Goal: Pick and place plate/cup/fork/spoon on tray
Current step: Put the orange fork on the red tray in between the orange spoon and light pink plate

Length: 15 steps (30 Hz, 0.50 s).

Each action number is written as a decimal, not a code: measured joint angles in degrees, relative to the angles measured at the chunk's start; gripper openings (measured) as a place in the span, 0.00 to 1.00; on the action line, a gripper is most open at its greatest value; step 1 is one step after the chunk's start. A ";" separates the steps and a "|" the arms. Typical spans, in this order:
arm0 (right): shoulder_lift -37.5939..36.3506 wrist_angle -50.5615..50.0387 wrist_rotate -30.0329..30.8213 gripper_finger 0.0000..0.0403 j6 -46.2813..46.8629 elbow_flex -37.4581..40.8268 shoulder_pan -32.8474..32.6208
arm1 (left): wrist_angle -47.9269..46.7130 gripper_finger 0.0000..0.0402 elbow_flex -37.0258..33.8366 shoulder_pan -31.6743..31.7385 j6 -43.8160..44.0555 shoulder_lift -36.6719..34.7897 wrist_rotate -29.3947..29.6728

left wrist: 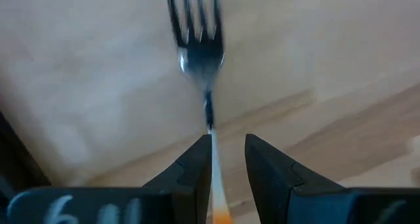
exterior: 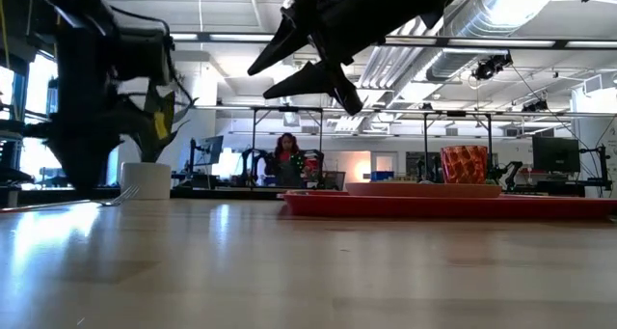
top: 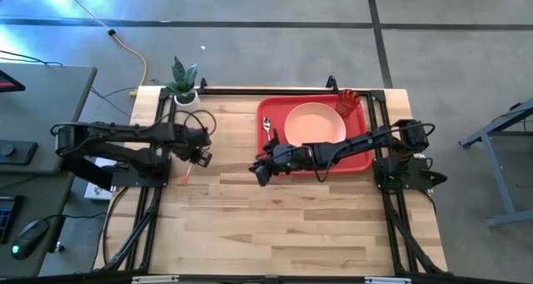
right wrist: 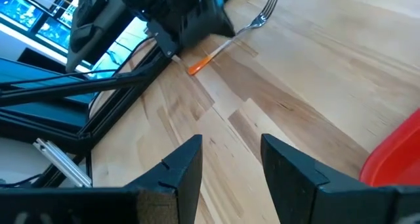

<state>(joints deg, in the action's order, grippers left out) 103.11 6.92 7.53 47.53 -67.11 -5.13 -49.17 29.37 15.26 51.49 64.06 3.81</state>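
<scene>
The fork (left wrist: pixel 199 46), with silver tines and an orange handle, lies on the wooden table at its left side (top: pixel 190 172), tines toward the far edge (right wrist: pixel 266 10). My left gripper (left wrist: pixel 228 140) is open and low over it, one finger on each side of the handle (left wrist: pixel 213 165). My right gripper (top: pixel 261 174) is open and empty, raised above the table just left of the red tray (top: pixel 363 161). The peach-pink plate (top: pixel 315 122), the red-orange cup (top: pixel 348 103) and the spoon (top: pixel 266 126) rest on the tray. My left gripper's fingers come down slanting from the table's left and straddle the fork's handle. The handle (left wrist: pixel 212 159) runs close beside one finger (left wrist: pixel 195 171), with a gap to the other. I cannot tell whether the finger touches it.
A white pot with a green plant (top: pixel 185 91) stands at the far left corner, close behind my left gripper. The tray fills the far right. Bare wood spreads over the table's near half (top: pixel 283 226). A person (exterior: pixel 287 160) sits far off in the room.
</scene>
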 joint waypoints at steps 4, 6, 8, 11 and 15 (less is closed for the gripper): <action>0.00 0.15 -0.29 0.36 0.22 0.00 0.02 | 4.28 0.20 -4.79 -2.08 3.07 1.65 -3.14; 0.00 0.15 -0.48 0.36 0.24 0.00 -0.18 | 5.33 0.20 -6.40 -2.97 4.82 1.74 -3.42; 0.00 0.15 -0.48 0.36 0.26 0.00 -0.45 | 5.53 0.20 -6.78 -3.78 5.58 1.59 -2.99; 0.00 0.07 -0.55 0.36 0.38 0.00 -0.66 | 5.46 0.19 -6.72 -4.30 5.06 1.12 -2.67; 0.00 -0.30 -1.10 0.36 0.39 0.00 -0.66 | 5.70 0.13 -6.17 -4.45 3.92 0.85 -2.49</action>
<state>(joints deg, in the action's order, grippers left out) 103.11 6.62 6.43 47.92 -67.11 -5.78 -43.47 23.20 10.80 55.41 64.90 1.32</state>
